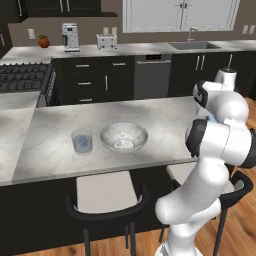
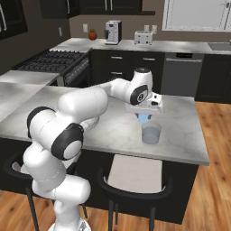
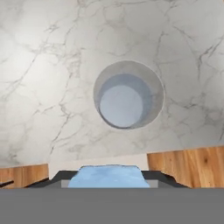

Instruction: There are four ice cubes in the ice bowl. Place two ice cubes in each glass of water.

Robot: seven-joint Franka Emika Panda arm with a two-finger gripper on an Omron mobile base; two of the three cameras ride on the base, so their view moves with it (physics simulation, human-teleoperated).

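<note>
My gripper [image 2: 143,117] hangs just above one glass of water [image 2: 151,134] near the counter's right end, shut on a pale-blue ice cube [image 2: 143,118]. Looking down from the hand, that glass [image 3: 128,94] lies ahead with nothing floating in it, and the held ice cube [image 3: 109,176] sits between the fingertips of the gripper [image 3: 109,179]. The second glass [image 1: 81,141] stands left of the ice bowl [image 1: 124,137] and shows a pale-blue ice cube [image 1: 83,144] inside. A pale-blue patch [image 1: 120,144] lies in the bowl. My arm hides most of the bowl [image 2: 93,122] from the right side.
The marble island counter [image 2: 113,131] ends close to the right of the glass over wooden floor [image 2: 216,149]. Dark stools [image 1: 106,202] stand under its front edge. A stove [image 1: 22,77] is at the left; a coffee machine [image 1: 70,36], toaster [image 1: 106,41] and sink [image 1: 192,45] line the back counter.
</note>
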